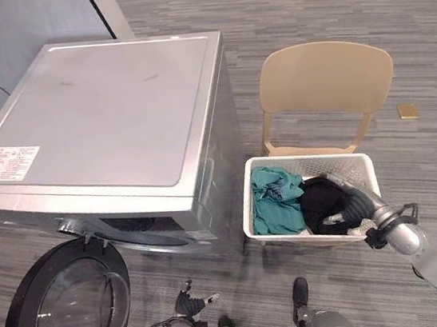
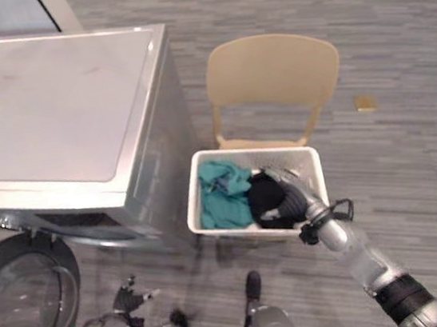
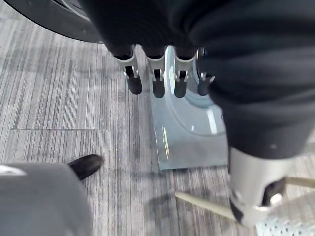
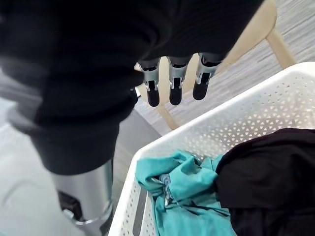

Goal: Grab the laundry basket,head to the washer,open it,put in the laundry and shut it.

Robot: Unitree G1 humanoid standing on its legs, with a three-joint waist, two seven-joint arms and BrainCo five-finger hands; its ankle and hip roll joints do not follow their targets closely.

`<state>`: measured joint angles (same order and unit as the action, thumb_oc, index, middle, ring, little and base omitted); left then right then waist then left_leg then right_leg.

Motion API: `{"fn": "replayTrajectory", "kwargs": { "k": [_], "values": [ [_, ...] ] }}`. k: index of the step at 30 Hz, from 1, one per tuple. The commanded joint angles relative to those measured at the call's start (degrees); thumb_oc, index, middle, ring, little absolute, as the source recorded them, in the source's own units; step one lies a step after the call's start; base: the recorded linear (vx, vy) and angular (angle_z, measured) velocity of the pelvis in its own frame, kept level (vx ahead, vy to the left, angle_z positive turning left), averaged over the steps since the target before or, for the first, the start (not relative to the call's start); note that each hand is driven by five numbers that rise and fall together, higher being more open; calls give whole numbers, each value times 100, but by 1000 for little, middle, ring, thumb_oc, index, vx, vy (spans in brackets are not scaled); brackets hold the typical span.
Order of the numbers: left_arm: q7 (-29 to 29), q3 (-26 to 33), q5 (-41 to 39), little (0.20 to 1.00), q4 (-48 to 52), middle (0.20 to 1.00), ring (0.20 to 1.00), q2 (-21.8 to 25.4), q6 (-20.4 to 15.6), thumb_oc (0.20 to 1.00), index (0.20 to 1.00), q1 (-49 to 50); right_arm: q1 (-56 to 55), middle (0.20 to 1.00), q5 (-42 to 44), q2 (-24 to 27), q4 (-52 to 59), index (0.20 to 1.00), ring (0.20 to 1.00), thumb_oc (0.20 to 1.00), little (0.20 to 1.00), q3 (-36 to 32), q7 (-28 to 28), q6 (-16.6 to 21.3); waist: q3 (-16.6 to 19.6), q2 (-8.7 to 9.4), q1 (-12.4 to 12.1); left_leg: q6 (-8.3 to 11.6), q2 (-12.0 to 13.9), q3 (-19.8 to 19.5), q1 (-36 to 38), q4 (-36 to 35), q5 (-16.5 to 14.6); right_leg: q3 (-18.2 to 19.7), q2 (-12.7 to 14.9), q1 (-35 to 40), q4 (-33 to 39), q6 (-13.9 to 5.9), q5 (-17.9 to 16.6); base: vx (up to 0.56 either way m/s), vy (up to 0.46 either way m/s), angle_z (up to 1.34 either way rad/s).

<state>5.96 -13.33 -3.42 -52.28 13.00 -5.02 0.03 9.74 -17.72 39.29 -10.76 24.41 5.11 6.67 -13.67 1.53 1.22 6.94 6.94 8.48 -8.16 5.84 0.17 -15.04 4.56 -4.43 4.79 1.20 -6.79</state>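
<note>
- The right hand (image 1: 351,204) hovers with relaxed, uncurled fingers over the black garment (image 1: 324,202) in the white laundry basket (image 1: 281,239), lower right of the frame; closing too shallow could let cloth slip.
- The teal garment (image 1: 275,199) may snag (they touch).
- The left hand (image 1: 190,300), open, idles near the washer door (image 1: 60,309), already open.

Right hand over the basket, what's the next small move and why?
Probably lower the right hand onto the black garment and close on it: its fingers hang open above the white basket, and the washer door already stands open.
</note>
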Motion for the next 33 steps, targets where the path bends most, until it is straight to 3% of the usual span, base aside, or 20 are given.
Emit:
{"fn": "replayTrajectory", "kwargs": {
  "k": [1, 7, 17, 21, 27, 28, 29, 33],
  "values": [
    [67, 43, 10, 1000, 23, 1000, 1000, 262, -130, 1000, 1000, -130, 675, 1000, -333, 4, -161, 1000, 1000, 1000, 1000, 142, 301, 112, -231, -10, -205, -225, -189, -54, -184, 264, -215, 231, -29, -57, -323, -712, 804, 30, 75, -28],
    [136, -30, -80, 1000, 106, 1000, 1000, 389, -194, 1000, 1000, -157, 1421, 1000, -736, -226, -1019, 1000, 1000, 1000, 1000, 600, 543, -111, -477, -145, -308, -379, -355, 39, -184, 90, -228, 525, 76, -438, -635, -727, 754, 22, 160, -49],
    [331, -146, -370, 1000, 349, 1000, 1000, 600, -328, 1000, 1000, -403, 2430, 1000, -753, -633, -2641, 1000, 1000, 1000, 1000, 777, 1078, -469, -830, -218, -526, -519, -559, -28, -693, 79, -132, 536, 281, -1098, -950, -762, 644, -8, 83, 0],
    [428, -235, -560, 1000, 316, 1000, 1000, 572, -343, 1000, 1000, -527, 2958, 1000, -422, -833, -3418, 1000, 1000, 1000, 1000, 643, 1406, -639, -1013, -283, -657, -527, -638, -115, -994, 44, -24, 468, 369, -1361, -936, -796, 560, 15, 17, 14],
    [402, -438, -635, 1000, 301, 1000, 1000, 483, -342, 1000, 1000, -617, 3489, 1000, 105, -1038, -3741, 1000, 1000, 1000, 1000, 621, 1519, -631, -1104, -327, -769, -519, -695, -194, -1190, -90, 110, 389, 377, -1523, -826, -820, 465, 1, -14, 13],
    [396, -461, -636, 1000, 293, 1000, 1000, 474, -332, 1000, 1000, -643, 3531, 570, 177, -1068, -3763, 570, 570, 570, 570, 625, 1516, -613, -1105, -328, -780, -513, -698, -205, -1198, -114, 131, 378, 370, -1522, -807, -823, 460, 2, -24, 8],
    [404, -491, -641, 1000, 290, 1000, 1000, 464, -327, 1000, 1000, -674, 3557, 200, 345, -1109, -3742, 200, 200, 200, 200, 587, 1503, -597, -1097, -324, -791, -510, -706, -229, -1186, -154, 153, 374, 365, -1513, -780, -824, 446, 2, -30, 7],
    [407, -503, -682, 1000, 364, 1000, 1000, 448, -312, 1000, 1000, -726, 3522, 200, 808, -1194, -3516, 200, 200, 200, 200, 389, 1534, -474, -1081, -310, -805, -510, -713, -291, -1122, -253, 184, 345, 361, -1454, -745, -829, 444, -2, -29, 11]
  ]
}}
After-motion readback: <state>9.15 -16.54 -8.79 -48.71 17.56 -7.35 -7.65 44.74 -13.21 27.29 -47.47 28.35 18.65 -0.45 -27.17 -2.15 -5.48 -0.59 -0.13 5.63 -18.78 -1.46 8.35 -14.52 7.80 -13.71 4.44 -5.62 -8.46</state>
